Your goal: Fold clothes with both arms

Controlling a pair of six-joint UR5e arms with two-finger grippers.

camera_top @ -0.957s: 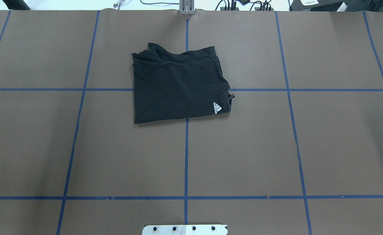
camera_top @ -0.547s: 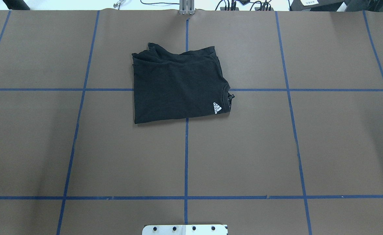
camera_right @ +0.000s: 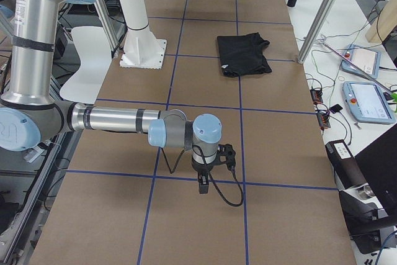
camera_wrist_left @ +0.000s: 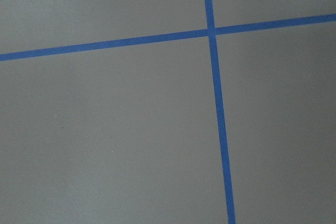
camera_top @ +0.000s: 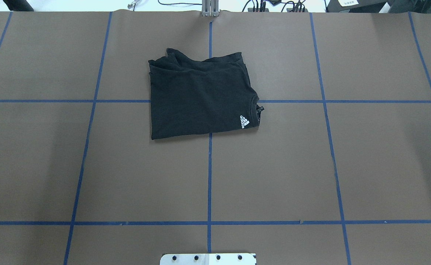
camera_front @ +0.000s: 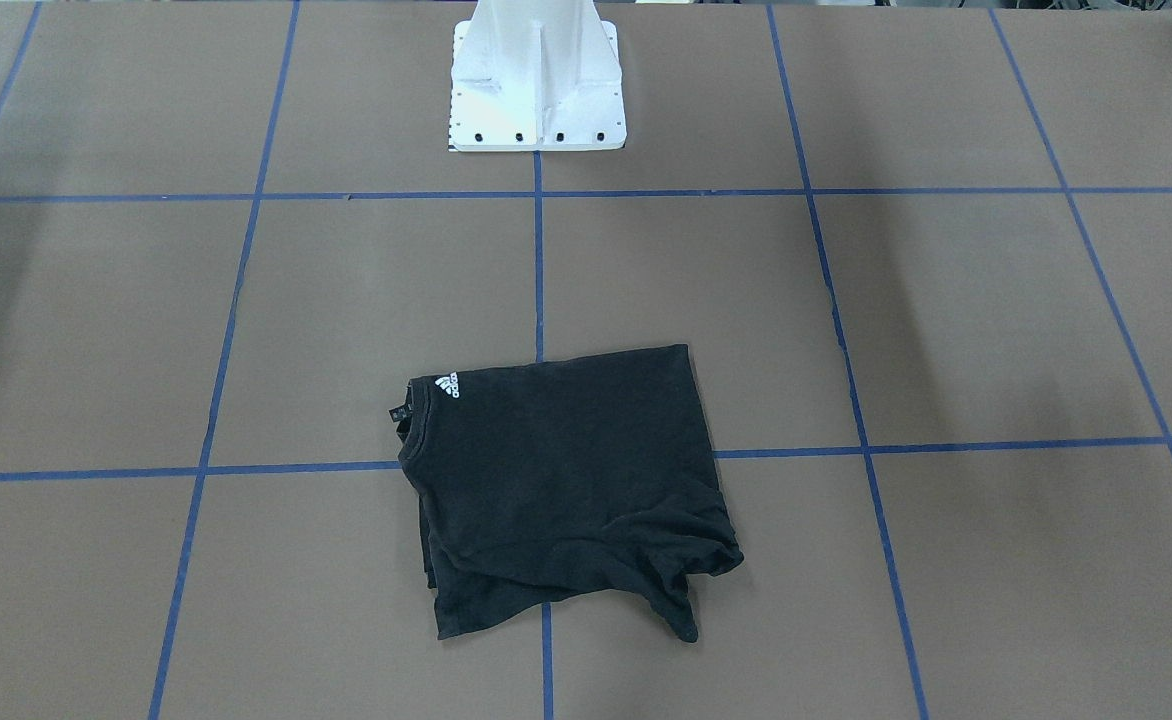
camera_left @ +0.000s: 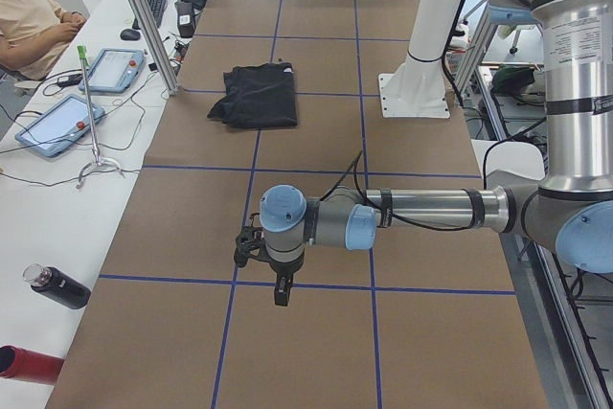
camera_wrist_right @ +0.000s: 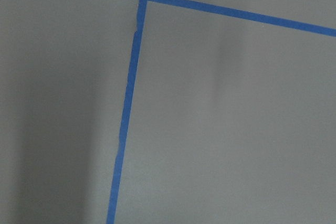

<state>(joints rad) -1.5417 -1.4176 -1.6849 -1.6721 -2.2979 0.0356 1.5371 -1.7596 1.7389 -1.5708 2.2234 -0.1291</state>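
folded t-shirt (camera_top: 200, 99) lies well apart from left gripper (camera_left: 280, 292), right gripper (camera_right: 203, 185); both small, side views only, opening cannot tell.

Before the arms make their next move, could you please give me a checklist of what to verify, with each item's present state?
1. Black T-shirt lies folded into a compact rectangle on the table: ok.
2. Its far edge, the side away from the robot, lies flat and even: not ok, it is rumpled, with layers poking out.
3. White logo faces up by the collar: ok.
4. Left tool is apart from the shirt: ok, it hangs over bare table.
5. Right tool is apart from the shirt: ok.
6. Tools open or shut: cannot tell from the side views.
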